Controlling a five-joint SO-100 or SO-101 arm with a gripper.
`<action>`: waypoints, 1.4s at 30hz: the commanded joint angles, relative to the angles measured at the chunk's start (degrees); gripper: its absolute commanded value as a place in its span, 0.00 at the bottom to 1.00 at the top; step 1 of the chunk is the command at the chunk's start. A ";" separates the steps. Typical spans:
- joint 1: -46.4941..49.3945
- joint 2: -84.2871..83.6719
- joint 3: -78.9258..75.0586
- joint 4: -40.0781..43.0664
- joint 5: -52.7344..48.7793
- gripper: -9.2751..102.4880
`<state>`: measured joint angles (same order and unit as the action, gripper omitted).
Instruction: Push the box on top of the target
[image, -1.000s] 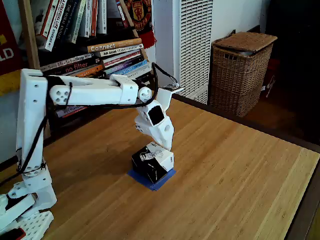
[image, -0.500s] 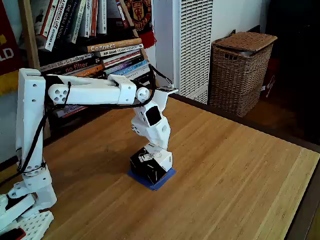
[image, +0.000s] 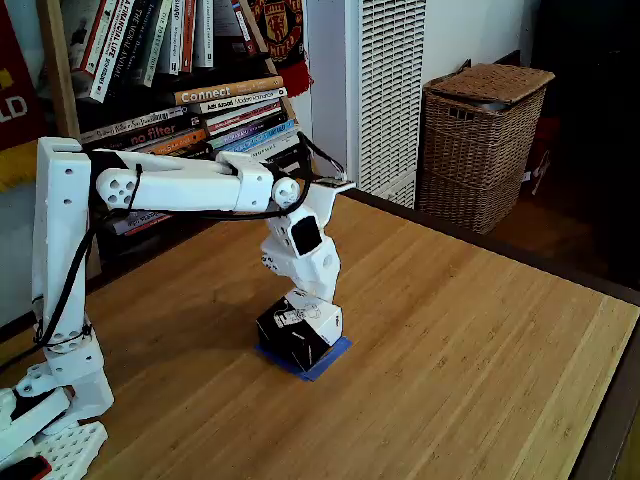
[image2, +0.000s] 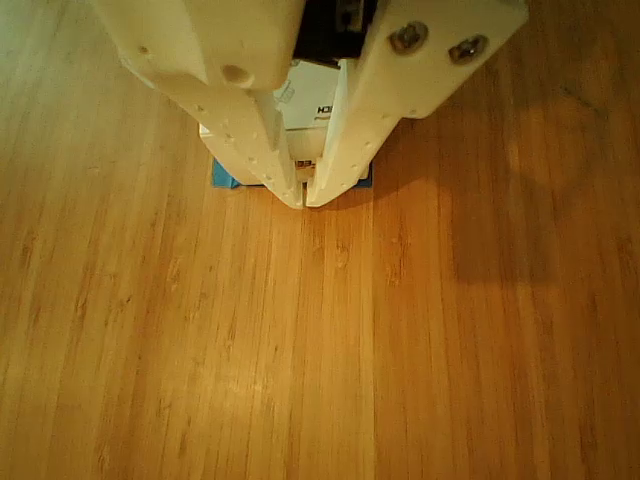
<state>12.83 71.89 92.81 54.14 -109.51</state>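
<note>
Our end effector points down at the worktop with its two white fingers pressed together, the tips meeting with only a hairline seam between them and pinching nothing. In the fixed view the end effector sits low, against the top and far side of the box, touching it as far as we can tell.

The box, split between black and white on both its top and its sides, rests on the blue tape target. In the other view we see a white part of the box behind the fingers, with slivers of the target peeking out on both sides of the fingertips. In the fixed view blue shows along the near and right edges of the box, while the left and far edges are hidden.

We judge the task nearly done: the box covers most of the target, perhaps sitting a touch off-centre toward the left of the fixed view. What may be left is a small nudge to square it up, then lifting the arm clear without dragging the box along.

The worktop is warm, striped bamboo-like wood, sunlit. Behind it stands a bookshelf packed with upright and stacked books, a white louvred unit, and a lidded wicker basket on the floor to the right.
</note>
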 joint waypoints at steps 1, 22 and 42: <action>0.70 4.22 -0.18 -0.62 -0.44 0.08; -2.11 1.05 -6.42 0.97 5.27 0.08; -12.22 8.44 -2.90 8.96 16.00 0.08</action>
<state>1.49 76.20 89.82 61.79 -94.31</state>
